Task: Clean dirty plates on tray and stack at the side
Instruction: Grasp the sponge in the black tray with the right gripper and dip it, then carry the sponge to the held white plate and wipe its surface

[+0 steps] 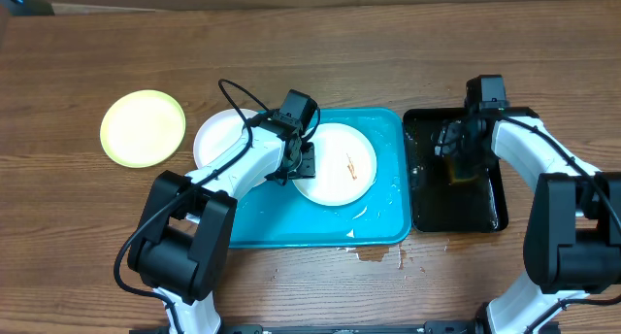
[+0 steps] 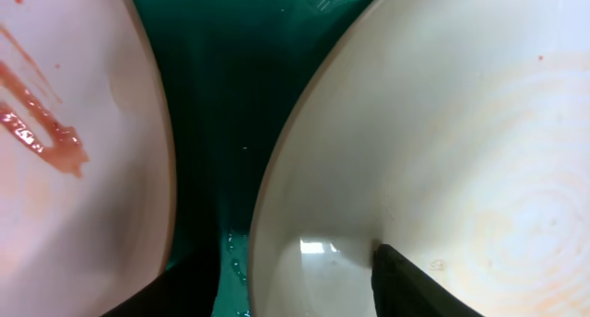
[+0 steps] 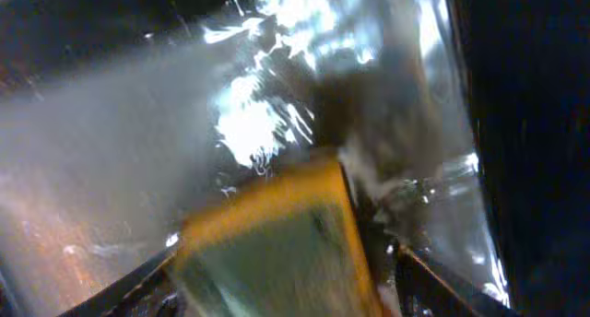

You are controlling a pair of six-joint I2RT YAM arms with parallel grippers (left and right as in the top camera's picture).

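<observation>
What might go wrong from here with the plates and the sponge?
One: the left gripper straddles the rim of a white plate close beside the smeared plate; a wet rim may slip, or the plates knock together. Two: the right gripper is closing on the sponge in the wet black tray; carrying it over may drip, adding to the puddle by the blue tray.

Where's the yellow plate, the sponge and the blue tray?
yellow plate (image 1: 143, 128): overhead view, its middle.
sponge (image 3: 277, 236): right wrist view, its yellow top.
blue tray (image 1: 291, 222): overhead view, bare floor near the front.
</observation>
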